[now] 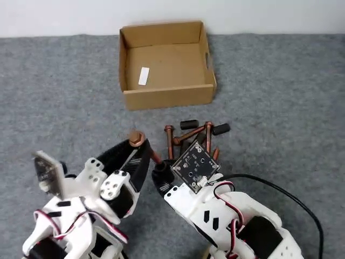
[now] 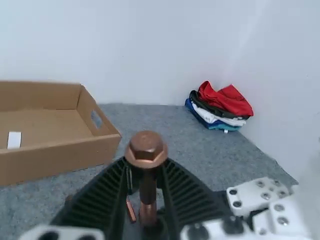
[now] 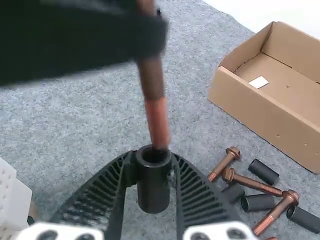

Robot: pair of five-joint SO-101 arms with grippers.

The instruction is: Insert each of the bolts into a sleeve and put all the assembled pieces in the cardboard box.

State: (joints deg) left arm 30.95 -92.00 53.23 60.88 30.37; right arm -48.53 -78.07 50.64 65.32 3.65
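I see the cardboard box (image 1: 170, 97) at the far side of the grey carpet (image 1: 280, 97), open on top, with a cut-out handle slot in one side wall. On its floor lies a small white label (image 1: 143, 76).

My left gripper (image 2: 146, 172) is pinching a bolt (image 2: 145, 150) just under its hexagonal head. The bolt is copper-coloured metal with a smooth round shank. My right gripper (image 3: 151, 161) is clamped around a sleeve (image 3: 152, 187), a short matte black tube held with its open mouth facing the bolt. From the right wrist camera the bolt's tip meets that mouth; I cannot tell how far in it sits. Both grippers have black ribbed fingers on white bodies.

The loose bolts (image 1: 169, 141) and loose sleeves (image 1: 188, 124) lie jumbled on the carpet between the box and the two grippers, some bolts crossing each other, a few sleeves just beside them. The carpet is short, speckled pile.
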